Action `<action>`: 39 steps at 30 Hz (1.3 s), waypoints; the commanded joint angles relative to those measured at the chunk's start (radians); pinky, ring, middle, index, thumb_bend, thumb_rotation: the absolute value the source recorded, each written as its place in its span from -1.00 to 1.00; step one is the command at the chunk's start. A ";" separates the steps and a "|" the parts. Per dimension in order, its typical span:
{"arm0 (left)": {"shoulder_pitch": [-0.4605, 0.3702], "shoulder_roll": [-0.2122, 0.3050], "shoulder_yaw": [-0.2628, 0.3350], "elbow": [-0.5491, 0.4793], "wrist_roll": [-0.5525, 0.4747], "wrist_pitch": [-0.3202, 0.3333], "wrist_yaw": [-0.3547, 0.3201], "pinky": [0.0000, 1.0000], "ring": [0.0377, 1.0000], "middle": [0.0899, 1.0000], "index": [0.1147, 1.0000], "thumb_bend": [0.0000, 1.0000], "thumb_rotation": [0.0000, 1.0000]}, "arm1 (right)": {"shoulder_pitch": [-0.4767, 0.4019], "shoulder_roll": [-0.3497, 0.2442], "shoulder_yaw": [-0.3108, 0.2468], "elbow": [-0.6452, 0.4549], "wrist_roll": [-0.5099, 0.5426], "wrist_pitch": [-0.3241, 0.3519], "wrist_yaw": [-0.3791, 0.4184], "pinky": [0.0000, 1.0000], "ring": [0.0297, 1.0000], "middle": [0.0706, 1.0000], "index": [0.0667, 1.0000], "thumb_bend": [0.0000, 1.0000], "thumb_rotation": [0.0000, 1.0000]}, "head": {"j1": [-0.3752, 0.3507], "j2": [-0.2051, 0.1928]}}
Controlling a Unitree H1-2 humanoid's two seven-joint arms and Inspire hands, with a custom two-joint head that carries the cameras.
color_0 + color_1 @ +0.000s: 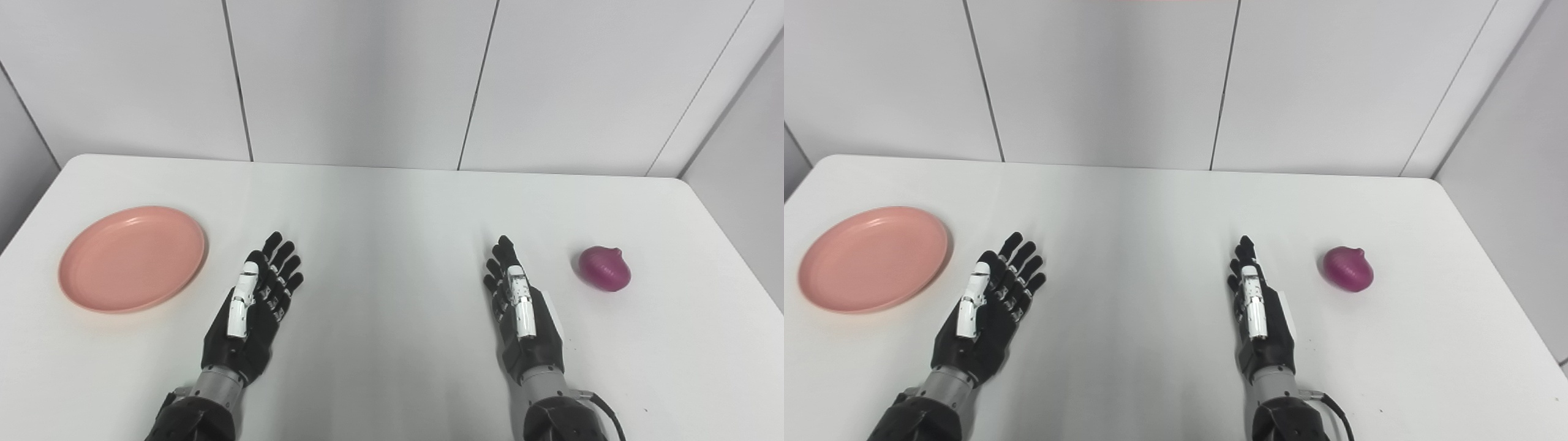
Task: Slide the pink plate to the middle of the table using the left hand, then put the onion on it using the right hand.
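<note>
While both of my robot hands, left robot hand (254,306) and right robot hand (517,306), lie open and hold nothing, the pink plate (131,257) rests at the worktop's (392,202) left side. It seems stiff, light and smooth, so I should push its rim. The onion (605,267) sits far right.

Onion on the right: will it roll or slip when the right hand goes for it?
The onion is rounded and lies free on the smooth white table, so a nudge would probably roll it. Its skin looks glossy, so it may slip between fingers. The open right hand likely needs to wrap it, not pinch.
</note>
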State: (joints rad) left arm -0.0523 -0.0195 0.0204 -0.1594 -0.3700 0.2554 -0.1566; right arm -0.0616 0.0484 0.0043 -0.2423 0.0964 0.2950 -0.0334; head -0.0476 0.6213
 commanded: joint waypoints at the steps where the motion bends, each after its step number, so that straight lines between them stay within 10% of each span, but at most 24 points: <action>1: -0.004 -0.008 -0.005 -0.016 -0.009 -0.009 -0.007 1.00 0.99 1.00 1.00 -0.09 1.00 | -0.016 0.001 -0.001 -0.006 0.002 -0.034 0.010 1.00 1.00 1.00 1.00 -0.50 1.00 | 0.002 -0.001; 39: -0.001 -0.010 -0.013 -0.021 -0.002 -0.002 -0.002 1.00 1.00 1.00 1.00 -0.09 1.00 | -0.014 0.000 -0.001 -0.009 0.001 -0.032 0.009 1.00 1.00 1.00 1.00 -0.50 1.00 | 0.009 -0.001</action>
State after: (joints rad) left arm -0.0521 -0.0206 0.0155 -0.1594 -0.3694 0.2554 -0.1558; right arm -0.0616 0.0472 0.0040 -0.2362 0.0970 0.2860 -0.0320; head -0.0414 0.6213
